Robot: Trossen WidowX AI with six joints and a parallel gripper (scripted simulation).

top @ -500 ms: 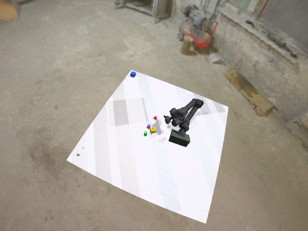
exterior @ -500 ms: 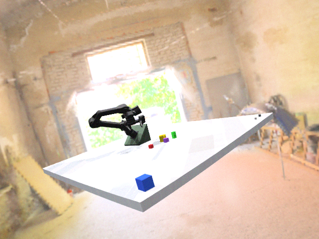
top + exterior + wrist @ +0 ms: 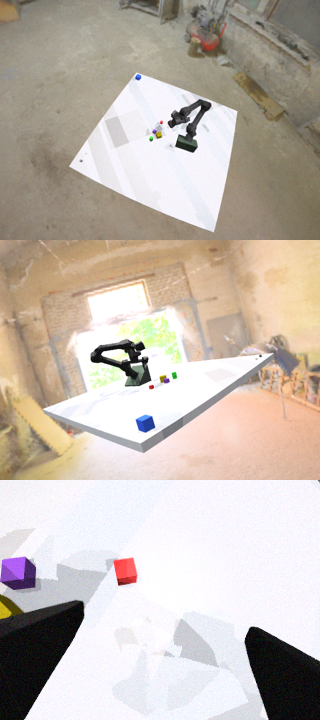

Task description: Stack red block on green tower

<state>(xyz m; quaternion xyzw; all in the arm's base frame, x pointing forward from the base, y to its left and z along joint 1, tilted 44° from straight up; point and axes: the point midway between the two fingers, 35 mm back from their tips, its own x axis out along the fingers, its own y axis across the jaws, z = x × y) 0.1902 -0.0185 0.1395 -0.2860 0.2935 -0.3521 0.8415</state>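
I see a flat white bench (image 3: 144, 178), a thin slab with faint grey patches, set over a worn concrete floor (image 3: 51, 77) in a derelict brick room; the exterior view shows a bright window opening (image 3: 118, 300) behind the arm. A red compressor tank (image 3: 209, 41) and a loose wooden plank (image 3: 258, 95) lie off by the far wall. No containers in view that I can make out. The black six-joint arm (image 3: 196, 113) stands on its dark green base block (image 3: 186, 144), and its jaws (image 3: 171, 123) hang above the bench, spread wide and released with nothing in them. The small red cube (image 3: 161, 122) sits alone on the bench, apart from the jaws; in the wrist view it lies ahead between the two dark fingers. The short green tower (image 3: 151, 138) stands upright, near a yellow cube (image 3: 158, 135) and a purple cube (image 3: 154, 131). A blue cube (image 3: 138, 76) sits at a far bench corner.
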